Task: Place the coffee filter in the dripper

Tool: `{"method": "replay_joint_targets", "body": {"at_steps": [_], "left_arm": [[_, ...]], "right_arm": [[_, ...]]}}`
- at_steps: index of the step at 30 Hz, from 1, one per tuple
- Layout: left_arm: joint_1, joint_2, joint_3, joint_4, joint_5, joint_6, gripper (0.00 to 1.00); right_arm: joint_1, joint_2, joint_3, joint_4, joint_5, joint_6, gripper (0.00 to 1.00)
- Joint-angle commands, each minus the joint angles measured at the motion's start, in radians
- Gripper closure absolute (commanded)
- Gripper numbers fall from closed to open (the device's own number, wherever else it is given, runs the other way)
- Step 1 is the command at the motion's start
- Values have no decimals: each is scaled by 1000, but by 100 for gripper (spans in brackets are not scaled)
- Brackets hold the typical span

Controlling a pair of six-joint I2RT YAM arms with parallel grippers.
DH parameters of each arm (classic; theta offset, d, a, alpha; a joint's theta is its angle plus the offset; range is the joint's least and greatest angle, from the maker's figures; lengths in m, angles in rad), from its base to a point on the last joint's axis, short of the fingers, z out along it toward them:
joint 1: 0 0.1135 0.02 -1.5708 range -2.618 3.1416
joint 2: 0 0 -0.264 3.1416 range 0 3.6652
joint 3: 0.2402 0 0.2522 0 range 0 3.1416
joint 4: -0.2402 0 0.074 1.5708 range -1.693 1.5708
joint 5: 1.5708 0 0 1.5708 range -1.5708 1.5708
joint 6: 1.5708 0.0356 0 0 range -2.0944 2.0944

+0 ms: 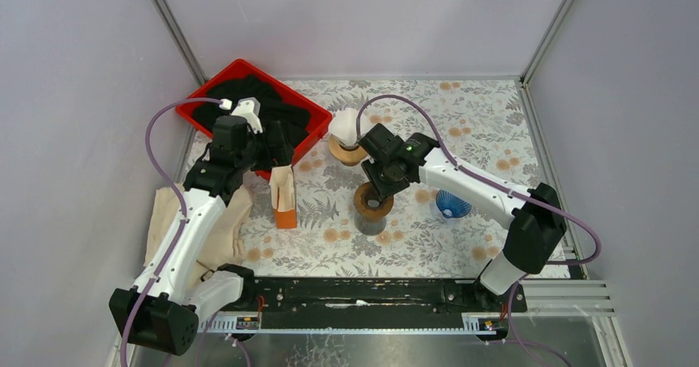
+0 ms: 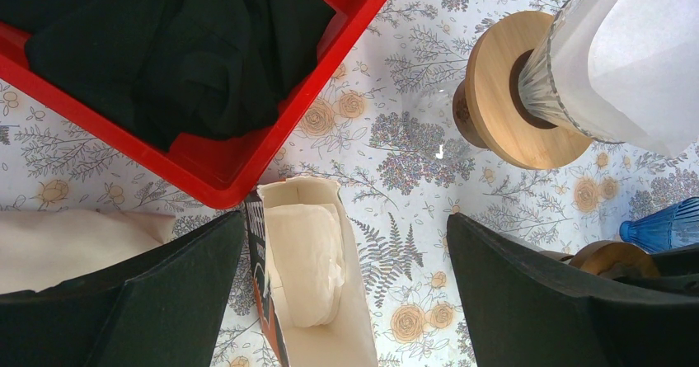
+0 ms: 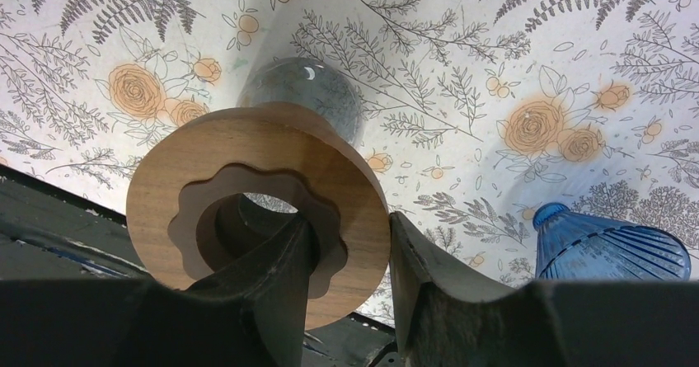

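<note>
Am hovering left gripper (image 2: 346, 239), fingers spread wide, over open filter box (image 2: 350, 326), left of bench (image 1: 462, 119) centre; coffee filter stack (image 2: 307, 260) sitting inside. Paper light, floppy, creasing easily: am judging pinch on one sheet's upper edge best. Fingers of right gripper (image 3: 350, 235) pinching glass vessel (image 1: 372, 204) by wooden collar (image 3: 165, 194), near centre.

A table (image 1: 462, 119) dressed in a floral-print covering is pictured from above. A red tray (image 2: 216, 169) is set at the upper left, with an open filter box (image 1: 283, 195) stood upright just below it and a cream cloth (image 1: 227, 218) laid along the left edge. A wood-collared dripper (image 1: 349, 152) is placed at upper centre; a wooden-ringed glass vessel (image 1: 372, 210) is seen below it, and a blue glass dripper (image 1: 452, 206) to the right.
</note>
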Motion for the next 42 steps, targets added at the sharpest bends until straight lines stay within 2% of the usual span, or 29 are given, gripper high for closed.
{"method": "replay_joint_targets", "body": {"at_steps": [1, 9, 24, 33, 37, 42], "left_arm": [[8, -7, -7, 61, 8, 16, 0], [8, -9, -8, 62, 8, 15, 0], [9, -10, -9, 63, 9, 15, 0], [8, -16, -9, 63, 19, 13, 0], [9, -20, -11, 64, 22, 13, 0], [8, -18, -11, 64, 32, 12, 0]], "right_arm": [[9, 5, -6, 29, 0, 5, 67], [9, -1, -14, 46, -15, 9, 61], [10, -79, 9, 29, -19, 22, 41], [2, -151, -28, 15, 85, 80, 28], [-43, -220, -81, 30, 112, 124, 27], [-171, -333, -188, 33, 120, 178, 27]]}}
